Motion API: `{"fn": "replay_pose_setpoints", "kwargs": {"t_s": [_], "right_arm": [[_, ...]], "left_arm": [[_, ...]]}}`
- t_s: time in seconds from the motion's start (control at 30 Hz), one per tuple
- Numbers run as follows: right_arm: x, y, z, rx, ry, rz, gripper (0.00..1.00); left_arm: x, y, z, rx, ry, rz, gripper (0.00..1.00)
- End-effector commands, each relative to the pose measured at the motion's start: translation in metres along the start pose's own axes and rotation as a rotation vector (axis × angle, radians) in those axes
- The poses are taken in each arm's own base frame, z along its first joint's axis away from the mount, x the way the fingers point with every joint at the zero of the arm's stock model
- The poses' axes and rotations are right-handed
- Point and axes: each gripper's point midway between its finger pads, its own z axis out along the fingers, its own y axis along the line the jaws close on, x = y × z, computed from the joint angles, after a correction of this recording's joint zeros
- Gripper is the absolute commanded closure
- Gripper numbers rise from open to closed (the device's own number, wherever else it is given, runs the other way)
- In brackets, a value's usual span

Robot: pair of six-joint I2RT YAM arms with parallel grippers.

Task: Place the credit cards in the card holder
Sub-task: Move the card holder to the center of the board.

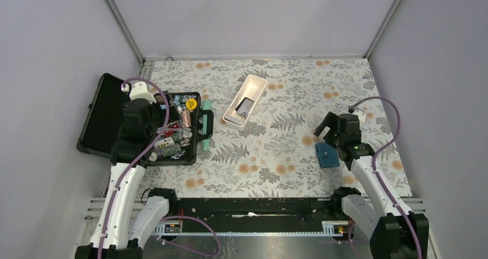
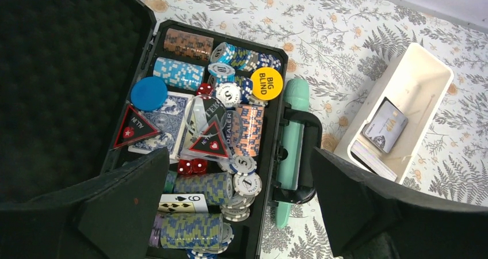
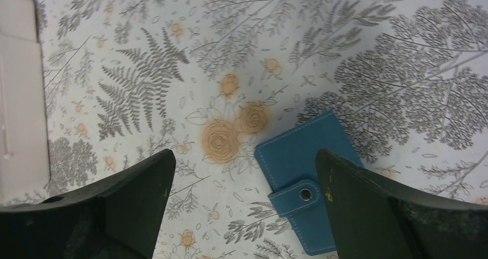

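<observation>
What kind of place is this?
Probably a robotics lab cell: bare grey walls box in a table under a floral cloth, with a left arm and right arm bolted to a black rail at its near edge.

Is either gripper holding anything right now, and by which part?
Nothing is held. The left gripper is open over the poker chip case, and the right gripper is open above the closed card holder.

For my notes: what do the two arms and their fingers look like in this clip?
Each arm has white links, a black wrist and a black base: left arm, right arm. A purple cable loops from each wrist down the arm. The left fingers and right fingers are broad, matte black, wedge-shaped blades.
</observation>
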Motion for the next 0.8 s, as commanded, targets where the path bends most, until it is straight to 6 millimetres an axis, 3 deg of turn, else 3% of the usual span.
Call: {"fn": "replay_pose_setpoints", "kwargs": {"t_s": [0.0,0.13,0.33,0.43,0.6,0.77], "right_arm": [[0.003,-0.018,0.006,0.041,0.022,0.098,0.01],[0.006,-0.049,0.012,0.116,0.039,0.212,0.01],[0.014,-0.074,0.019,0.142,0.099,0.334,0.01],[0.019,-0.078,0.021,0.155,0.119,0.338,0.02],[0.032,-0.069,0.020,0.102,0.181,0.333,0.17],[0.041,-0.072,0.018,0.102,0.191,0.317,0.20]], "left_arm": [[-0.004,-0.010,0.002,0.054,-0.015,-0.015,0.01],[-0.004,-0.009,0.000,0.055,-0.023,-0.011,0.01],[-0.001,-0.014,0.001,0.082,-0.011,0.002,0.01],[0.001,-0.015,0.002,0.091,-0.002,0.003,0.01],[0.002,-0.013,0.003,0.077,0.000,0.006,0.01],[0.003,-0.014,0.005,0.080,0.007,0.006,0.01]]}}
